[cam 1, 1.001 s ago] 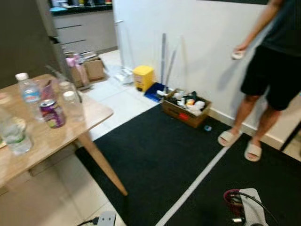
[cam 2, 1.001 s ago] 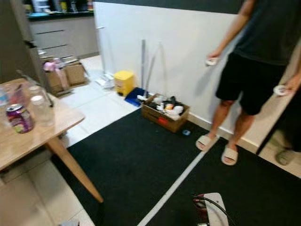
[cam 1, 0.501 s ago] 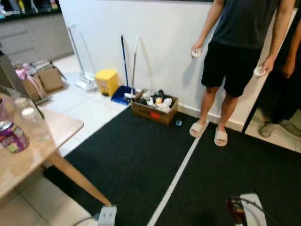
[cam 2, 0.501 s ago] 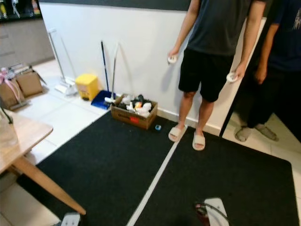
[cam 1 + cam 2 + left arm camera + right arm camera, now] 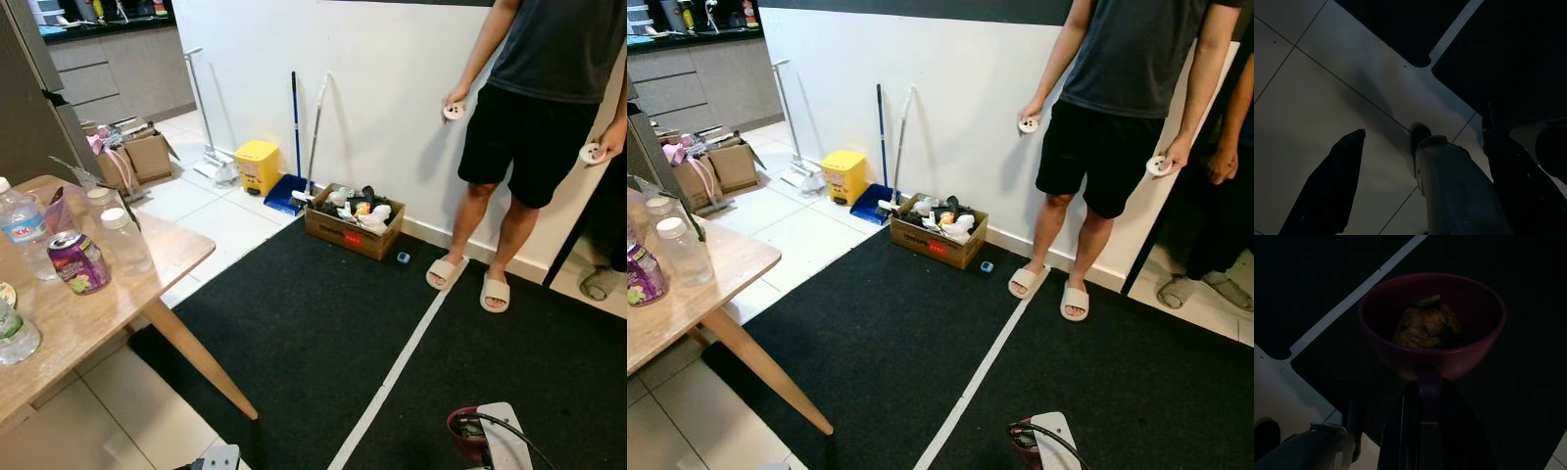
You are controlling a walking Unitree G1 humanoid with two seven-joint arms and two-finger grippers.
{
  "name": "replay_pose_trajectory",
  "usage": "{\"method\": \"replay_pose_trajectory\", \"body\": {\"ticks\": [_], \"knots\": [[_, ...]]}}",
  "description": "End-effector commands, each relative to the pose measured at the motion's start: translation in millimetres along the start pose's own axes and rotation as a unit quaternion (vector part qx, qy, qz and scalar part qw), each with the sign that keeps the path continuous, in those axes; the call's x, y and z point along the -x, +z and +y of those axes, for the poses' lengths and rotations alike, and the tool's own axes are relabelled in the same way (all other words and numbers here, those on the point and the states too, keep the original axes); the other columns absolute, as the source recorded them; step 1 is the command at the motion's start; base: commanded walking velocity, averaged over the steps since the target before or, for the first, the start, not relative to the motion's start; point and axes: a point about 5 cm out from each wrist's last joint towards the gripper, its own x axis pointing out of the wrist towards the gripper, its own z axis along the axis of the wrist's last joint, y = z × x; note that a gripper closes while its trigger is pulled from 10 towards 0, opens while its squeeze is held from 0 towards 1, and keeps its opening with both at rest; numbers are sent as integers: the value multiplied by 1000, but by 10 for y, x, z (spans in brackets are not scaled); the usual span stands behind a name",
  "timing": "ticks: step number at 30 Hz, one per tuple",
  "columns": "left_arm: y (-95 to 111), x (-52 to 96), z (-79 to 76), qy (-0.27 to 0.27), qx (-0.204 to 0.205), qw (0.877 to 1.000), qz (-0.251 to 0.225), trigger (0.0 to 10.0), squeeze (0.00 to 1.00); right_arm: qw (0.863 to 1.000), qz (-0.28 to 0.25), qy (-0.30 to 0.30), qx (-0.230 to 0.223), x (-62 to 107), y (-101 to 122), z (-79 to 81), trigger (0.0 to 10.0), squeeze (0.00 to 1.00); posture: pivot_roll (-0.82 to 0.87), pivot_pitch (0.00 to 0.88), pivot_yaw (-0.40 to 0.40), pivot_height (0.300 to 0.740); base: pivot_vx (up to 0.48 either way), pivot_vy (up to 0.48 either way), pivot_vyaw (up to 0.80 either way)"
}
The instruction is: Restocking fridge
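Right wrist view: the right claw (image 5: pixel 1422 396) is clamping a maroon bowl (image 5: pixel 1432 328) of food low over the black mat (image 5: pixel 333 333). Left claw (image 5: pixel 1415 181) is hanging spread apart, idle. Bottles (image 5: pixel 122 235) and a can (image 5: pixel 78 262) are waiting on the tabletop (image 5: pixel 147 284); restocking looks mostly undone.

— Left gripper (image 5: pixel 1415 191)?
— Hanging low beside the leg, pointed at the floor. Two black fingers (image 5: pixel 1327 188) spread wide apart, nothing between them.
— Right gripper (image 5: pixel 1422 396)?
— Also held low, at the bottom of the eye views. Fingers closed on the handle of a dark red bowl (image 5: pixel 1432 325), carried level with a brownish lump of food inside. Silver wrist (image 5: pixel 505 441) with a black cable looped over it.
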Motion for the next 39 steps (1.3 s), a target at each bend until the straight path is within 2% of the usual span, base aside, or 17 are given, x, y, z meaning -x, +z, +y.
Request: {"method": "replay_pose_trajectory", "body": {"ticks": [1,11,31,39], "knots": [[-21,5,13,0,-1,1000,6,10000,0,1000,-7,-6,-2,2,12,-26,10000,0,-52,0,16,740,0,0,0],[-42,9,14,-3,2,1000,10,10000,0,1000,-3,-8,-4,8,-8,-40,10000,0,-53,0,15,740,0,0,0],[-53,11,15,-4,2,1000,13,10000,0,1000,-2,-11,-10,8,-10,-59,10000,0,-52,0,19,740,279,0,0],[-53,12,22,-3,4,1000,14,10000,0,1000,2,-9,-12,5,-9,-56,10000,0,-52,0,18,740,275,0,-769]]}}
